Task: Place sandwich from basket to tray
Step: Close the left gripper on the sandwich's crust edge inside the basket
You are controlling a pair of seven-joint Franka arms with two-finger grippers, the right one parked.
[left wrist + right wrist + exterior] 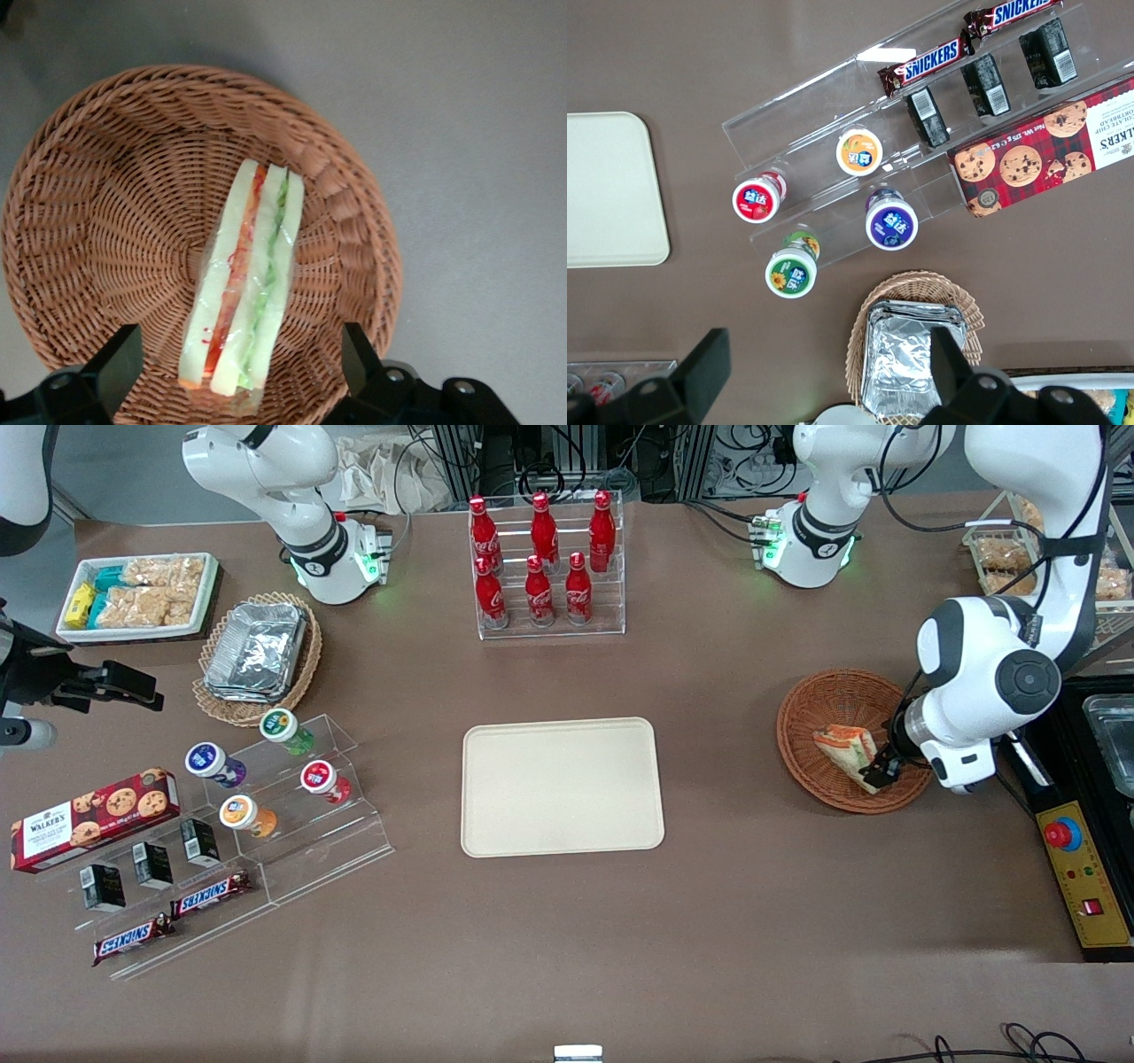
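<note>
The wrapped wedge sandwich [244,279] lies on edge inside the round brown wicker basket [811,713], apparently resting on its floor. The cream rectangular tray [562,786] lies flat at table centre.

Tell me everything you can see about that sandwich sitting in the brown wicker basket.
The sandwich is a triangular wedge of pale bread with red-orange and green filling layers, sealed in clear crinkled wrap. It lies inside the round woven basket, resting against the weave with its layered edge facing up. The end effector hovers over it, fingers open on either side, not yet gripping.
</note>
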